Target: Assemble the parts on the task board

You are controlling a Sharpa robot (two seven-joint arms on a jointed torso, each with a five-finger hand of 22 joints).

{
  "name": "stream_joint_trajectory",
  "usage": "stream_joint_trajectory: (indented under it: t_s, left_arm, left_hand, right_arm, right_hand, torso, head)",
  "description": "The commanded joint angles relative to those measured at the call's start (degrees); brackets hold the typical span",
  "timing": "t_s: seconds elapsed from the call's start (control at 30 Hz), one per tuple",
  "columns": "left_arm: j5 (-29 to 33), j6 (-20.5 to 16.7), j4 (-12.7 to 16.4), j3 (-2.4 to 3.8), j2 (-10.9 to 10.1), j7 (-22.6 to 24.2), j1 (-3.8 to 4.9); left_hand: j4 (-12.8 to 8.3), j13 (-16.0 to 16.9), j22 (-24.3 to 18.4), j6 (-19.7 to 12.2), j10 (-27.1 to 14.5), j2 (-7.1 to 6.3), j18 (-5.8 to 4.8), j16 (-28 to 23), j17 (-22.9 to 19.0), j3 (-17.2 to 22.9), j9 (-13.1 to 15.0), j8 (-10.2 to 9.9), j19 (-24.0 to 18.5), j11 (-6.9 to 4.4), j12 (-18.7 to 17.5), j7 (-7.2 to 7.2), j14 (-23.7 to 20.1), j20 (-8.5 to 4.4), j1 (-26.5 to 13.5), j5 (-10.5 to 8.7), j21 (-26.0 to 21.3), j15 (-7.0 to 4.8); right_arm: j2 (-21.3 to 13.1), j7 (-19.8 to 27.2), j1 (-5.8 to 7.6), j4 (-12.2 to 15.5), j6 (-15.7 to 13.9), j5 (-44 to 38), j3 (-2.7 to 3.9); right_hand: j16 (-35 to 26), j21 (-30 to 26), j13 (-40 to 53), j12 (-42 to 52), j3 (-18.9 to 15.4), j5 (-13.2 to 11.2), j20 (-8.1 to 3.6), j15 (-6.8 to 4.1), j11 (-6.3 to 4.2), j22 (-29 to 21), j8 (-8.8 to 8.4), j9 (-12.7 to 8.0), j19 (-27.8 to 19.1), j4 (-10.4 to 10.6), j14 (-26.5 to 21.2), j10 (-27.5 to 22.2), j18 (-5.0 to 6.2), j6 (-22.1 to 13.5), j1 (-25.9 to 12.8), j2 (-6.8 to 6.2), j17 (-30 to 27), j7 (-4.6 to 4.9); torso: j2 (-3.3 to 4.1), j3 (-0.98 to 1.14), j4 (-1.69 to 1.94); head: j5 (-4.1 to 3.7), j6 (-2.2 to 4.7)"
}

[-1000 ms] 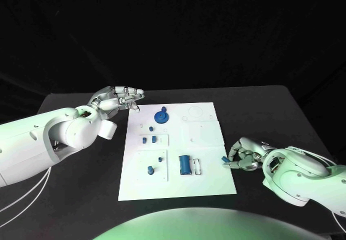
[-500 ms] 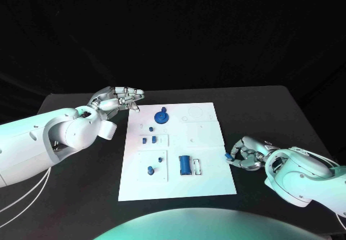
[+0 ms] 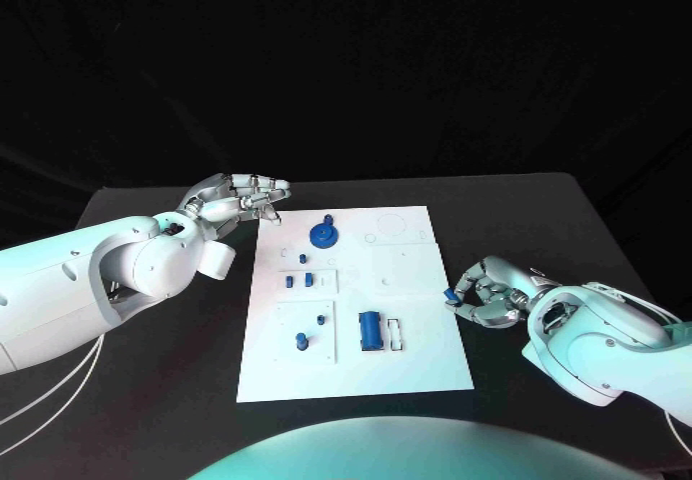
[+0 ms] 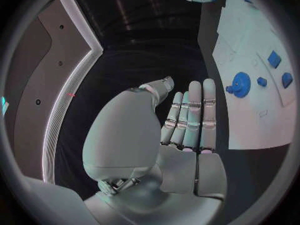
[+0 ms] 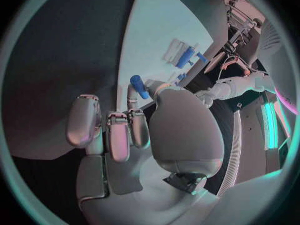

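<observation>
1. Silver fingers of the right hand (image 3: pixel 488 300) pinch a small blue part (image 3: pixel 451 296) at their tips; the right wrist view shows the same blue part (image 5: pixel 139 86) held between fingertip and thumb.
2. Compared with a second ago, this hand has moved only a little in the head view, at the middle right, along the right edge of the task board (image 3: pixel 418 330), carrying the part with it. I judge the pick-up done and the carry toward a seat on the board under way.
3. Left hand (image 3: pixel 238 195), upper left of the frame, holds nothing, its fingers straight and close together; it has not moved.
4. On the board: a round blue piece (image 3: pixel 325 234) near the top, small blue pieces (image 3: pixel 299 281) at left centre, a blue cylinder (image 3: pixel 371 329) lower down.
5. Nothing lies between the held part and the board's open right half; the black table (image 3: pixel 534 230) beside it is bare.
</observation>
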Motion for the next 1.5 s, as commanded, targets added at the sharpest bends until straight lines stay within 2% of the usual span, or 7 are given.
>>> stream_joint_trajectory:
  t_s: [0.03,0.17,0.37,0.53,1.07,1.17,1.5]
  left_arm:
    - [0.0,0.8,0.1,0.03,0.2,0.1,0.04]
    - [0.0,0.9,0.2,0.03,0.3,0.1,0.04]
    - [0.0,1.0,0.3,0.03,0.3,0.0,0.04]
    - [0.0,1.0,0.3,0.03,0.3,0.0,0.04]
    - [0.0,1.1,0.3,0.03,0.3,-0.3,0.04]
    - [0.0,1.2,0.3,0.03,0.3,-0.3,0.04]
    - [0.0,1.2,0.3,0.03,0.2,-0.5,0.04]
  left_hand:
    - [-0.2,0.0,-0.1,-0.5,-0.2,-0.02,0.76,-0.4,-0.1,-0.1,-0.1,0.4,0.2,0.03,0.3,1.21,0.1,0.02,-0.5,-0.08,-0.2,-0.09]
    - [-0.2,0.0,-0.1,-0.5,-0.2,-0.02,0.76,-0.4,-0.1,-0.1,-0.1,0.4,0.2,0.03,0.3,1.21,0.1,0.02,-0.5,-0.08,-0.2,-0.09]
    - [-0.2,0.0,-0.1,-0.6,-0.2,-0.03,0.76,-0.4,-0.1,-0.2,-0.1,0.3,0.2,0.04,0.3,1.24,0.1,0.03,-0.6,-0.09,-0.2,-0.08]
    - [-0.2,0.0,-0.1,-0.6,-0.2,-0.01,0.75,-0.4,-0.1,-0.2,-0.1,0.3,0.2,0.06,0.3,1.25,0.1,0.04,-0.6,-0.09,-0.2,-0.07]
    - [-0.1,0.0,-0.1,-0.6,-0.2,0.04,0.75,-0.4,-0.1,-0.2,-0.1,0.3,0.2,0.06,0.3,1.26,0.1,0.05,-0.7,-0.08,-0.3,-0.05]
    - [-0.1,0.0,-0.1,-0.6,-0.2,0.04,0.75,-0.4,-0.1,-0.2,-0.1,0.3,0.2,0.06,0.3,1.26,0.1,0.05,-0.7,-0.08,-0.3,-0.05]
    - [0.0,0.0,-0.1,-0.6,-0.3,0.08,0.75,-0.4,-0.1,-0.2,-0.1,0.3,0.2,0.07,0.3,1.27,0.1,0.06,-0.8,-0.08,-0.3,-0.05]
  right_arm:
    - [2.2,0.1,-0.16,0.2,-0.1,3.7,-0.02]
    - [5.0,0.4,-0.70,-0.2,0.5,5.6,-0.03]
    - [8.6,0.5,-1.84,-1.3,1.8,7.7,-0.03]
    - [10.5,0.3,-2.74,-2.2,2.4,8.7,-0.03]
    - [12.0,-0.6,-3.18,-2.9,3.7,9.2,-0.02]
    - [12.1,-0.8,-3.19,-2.9,4.0,9.1,-0.02]
    - [12.0,-1.2,-3.19,-2.9,4.8,8.7,-0.02]
  right_hand:
    - [0.2,-0.4,10.5,-0.4,4.9,-0.1,-0.22,-0.28,0.03,9.5,0.23,3.4,0.4,-4.5,4.8,3.5,-0.71,0.0,-0.7,-0.09,8.9,-0.27]
    - [0.1,-0.6,10.5,-0.5,5.3,-0.2,-0.19,-0.24,0.09,9.5,0.27,3.5,0.3,-4.4,4.7,3.5,-0.68,0.0,-1.5,-0.18,8.9,-0.21]
    - [0.1,-0.9,10.6,-0.4,5.9,-0.3,-0.11,-0.16,0.17,9.4,0.43,3.7,0.3,-4.1,4.7,3.5,-0.63,0.1,-3.9,-0.42,8.9,-0.14]
    - [0.1,-0.9,10.7,-0.3,5.8,-0.3,-0.08,-0.14,0.18,9.4,0.54,3.9,0.3,-4.0,4.8,3.6,-0.64,0.2,-5.7,-0.85,8.9,-0.12]
    - [0.3,-0.6,11.0,0.4,5.2,-0.4,-0.11,-0.20,0.11,9.5,0.90,4.2,0.5,-3.7,4.8,3.8,-0.67,0.7,-8.6,-1.41,9.2,-0.24]
    - [0.2,-0.7,11.1,0.5,4.0,-0.6,-0.10,-0.15,0.17,9.5,1.08,4.3,0.5,-3.5,4.8,3.8,-0.68,0.9,-10.2,-1.83,9.2,-0.16]
    - [0.3,-0.7,11.2,0.7,2.3,-0.6,-0.12,-0.18,0.13,9.5,1.24,4.4,0.5,-3.5,4.8,3.9,-0.68,1.0,-11.7,-2.04,9.3,-0.22]
  torso:
    - [0.04,0.06,0.03]
    - [0.09,0.02,0.15]
    - [0.12,0.00,0.08]
    - [0.06,0.06,0.03]
    - [0.07,0.07,0.02]
    - [0.05,0.06,0.04]
    - [0.06,0.04,0.02]
  head:
    - [0.15,0.05]
    - [0.23,0.00]
    - [0.34,-0.08]
    - [0.47,-0.25]
    - [0.45,-0.42]
    - [0.46,-0.49]
    - [0.58,-0.62]
